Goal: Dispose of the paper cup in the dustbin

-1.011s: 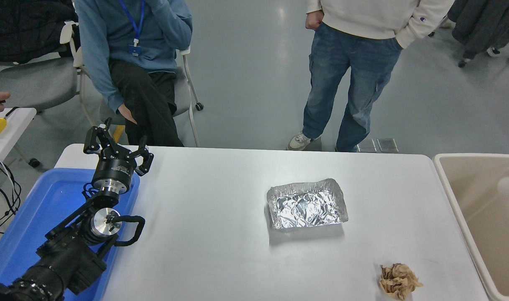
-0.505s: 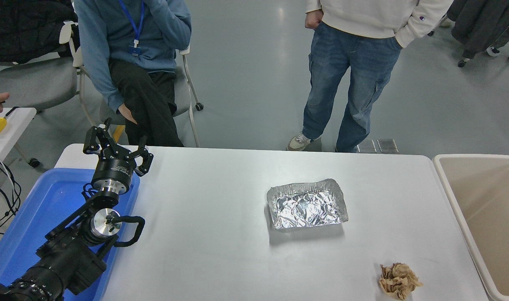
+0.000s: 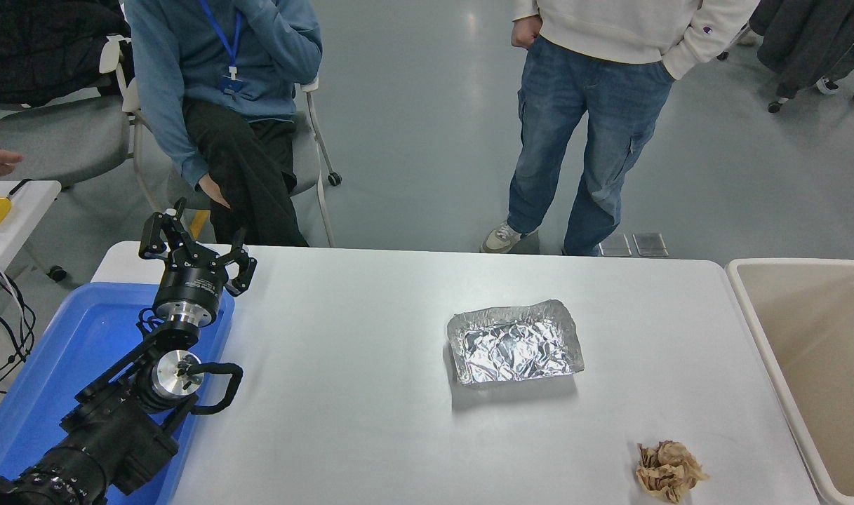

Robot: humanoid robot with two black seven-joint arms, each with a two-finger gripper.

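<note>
A: Where is the paper cup sitting? I am not finding it anywhere on the worktop [image 3: 370, 435], and no tool is gripping it.

B: It is not showing. The dustbin [image 3: 753, 330] is standing far to the right of the left tool [image 3: 194, 254], and what shows of its inside is looking bare, so I cannot tell whether the cup is lying lower down in it.

A: And the tools?

B: The left tool is hanging released, fingers spread, parked over the blue tray [image 3: 62, 365]. The right tool is not appearing at all.

A: What is worrying you?

B: With no cup showing, a reach could be mistaking the brown paper ball [image 3: 669, 470] or the foil tray [image 3: 514, 342], both lying right of the left tool, for it.
</note>
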